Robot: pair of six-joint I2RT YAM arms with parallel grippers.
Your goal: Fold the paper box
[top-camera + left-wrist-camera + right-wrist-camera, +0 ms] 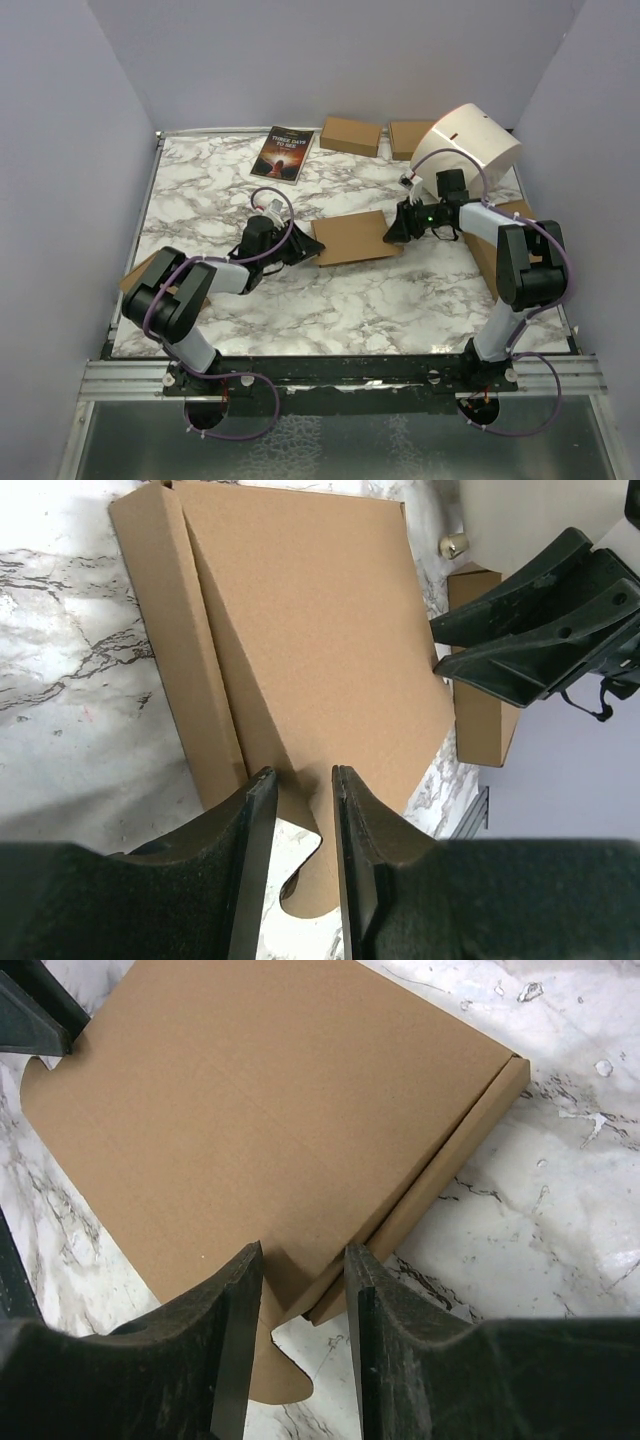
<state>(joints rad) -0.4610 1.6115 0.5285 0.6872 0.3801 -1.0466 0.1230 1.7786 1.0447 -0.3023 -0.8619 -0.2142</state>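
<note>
The paper box lies flat in the middle of the marble table, lid down, a shallow brown cardboard rectangle. My left gripper is at its left end. In the left wrist view the fingers stand a little apart, straddling a rounded tab that sticks out from the box. My right gripper is at the box's right end. Its fingers are also apart, either side of a corner of the box and a rounded tab. Marble shows in both gaps.
A book lies at the back left. Two small brown boxes and a white rounded object stand at the back. Flat brown cardboard lies under the right arm, and more at the left edge.
</note>
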